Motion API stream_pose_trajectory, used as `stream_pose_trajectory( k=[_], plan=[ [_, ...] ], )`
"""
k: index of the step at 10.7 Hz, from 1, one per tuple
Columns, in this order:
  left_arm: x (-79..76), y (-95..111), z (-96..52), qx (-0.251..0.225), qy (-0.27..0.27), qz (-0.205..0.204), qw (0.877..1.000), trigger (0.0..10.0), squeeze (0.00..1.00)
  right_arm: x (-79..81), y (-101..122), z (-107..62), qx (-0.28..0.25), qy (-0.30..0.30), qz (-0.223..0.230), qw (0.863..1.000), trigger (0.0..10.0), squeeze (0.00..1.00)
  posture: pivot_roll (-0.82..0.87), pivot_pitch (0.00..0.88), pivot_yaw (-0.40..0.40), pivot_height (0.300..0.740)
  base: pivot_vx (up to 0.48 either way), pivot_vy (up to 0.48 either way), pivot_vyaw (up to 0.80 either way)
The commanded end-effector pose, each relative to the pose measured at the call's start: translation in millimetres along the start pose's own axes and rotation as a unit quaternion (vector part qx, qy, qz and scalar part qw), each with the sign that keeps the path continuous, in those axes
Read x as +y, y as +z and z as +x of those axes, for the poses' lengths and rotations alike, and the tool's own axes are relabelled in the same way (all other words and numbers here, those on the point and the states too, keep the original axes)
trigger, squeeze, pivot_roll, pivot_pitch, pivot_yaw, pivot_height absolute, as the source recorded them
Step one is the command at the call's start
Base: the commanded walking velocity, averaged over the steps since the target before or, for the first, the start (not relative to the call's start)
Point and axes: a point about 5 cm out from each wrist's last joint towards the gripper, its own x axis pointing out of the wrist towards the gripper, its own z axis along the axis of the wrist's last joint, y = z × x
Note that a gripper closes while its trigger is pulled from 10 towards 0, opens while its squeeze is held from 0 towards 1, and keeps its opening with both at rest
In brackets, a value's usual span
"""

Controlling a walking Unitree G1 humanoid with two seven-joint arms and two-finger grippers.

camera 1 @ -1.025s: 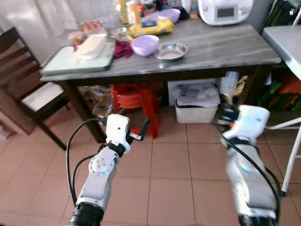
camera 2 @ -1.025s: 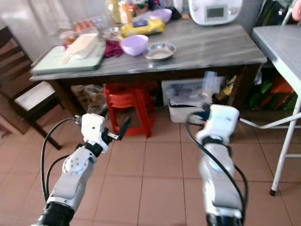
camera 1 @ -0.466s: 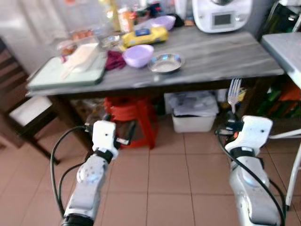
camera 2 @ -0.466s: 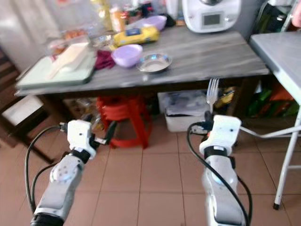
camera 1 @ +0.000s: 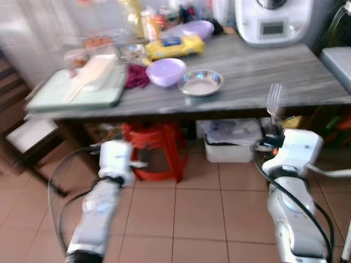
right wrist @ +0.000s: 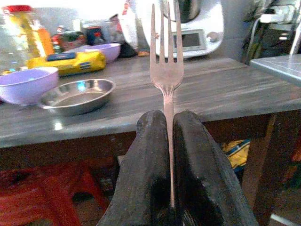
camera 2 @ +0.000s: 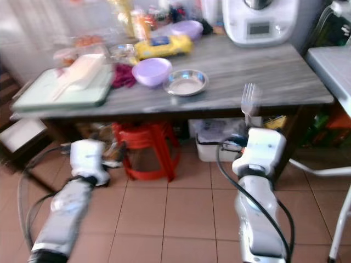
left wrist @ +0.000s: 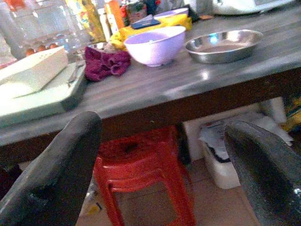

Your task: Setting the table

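Right gripper (right wrist: 168, 141): fingers (right wrist: 143, 169) pressed together on the fork (right wrist: 165, 61) handle, tines upright, held in front of the table (camera 1: 285, 76) edge, above its top. Left gripper (left wrist: 164, 155): fingers (left wrist: 66, 169) wide apart, holding nothing, facing the red stool (camera 1: 156, 148) under the table. On the table: steel dish (camera 1: 201, 82) just beside a purple bowl (camera 1: 166, 71), a green tray (camera 1: 77, 90) at the left end, a white appliance (camera 1: 274, 19) at the back.
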Motion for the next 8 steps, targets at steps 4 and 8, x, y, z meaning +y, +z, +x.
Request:
stream_pose_trajectory(
  k=[4,8],
  plan=[
    [3.9,1.1,-13.9,0.007,-0.005,0.005,1.000,10.0,0.00,-5.6,0.9,0.4,-0.001,-0.004,0.000,1.000,10.0,0.00,-0.15,0.056,0.116,0.740,0.362,0.000,0.00],
    [1.2,1.3,-17.7,0.013,-0.010,0.001,1.000,10.0,0.00,-3.2,0.9,2.7,-0.003,0.000,0.001,1.000,10.0,0.00,-0.15,0.050,0.116,0.740,0.363,0.000,0.00]
  ],
)
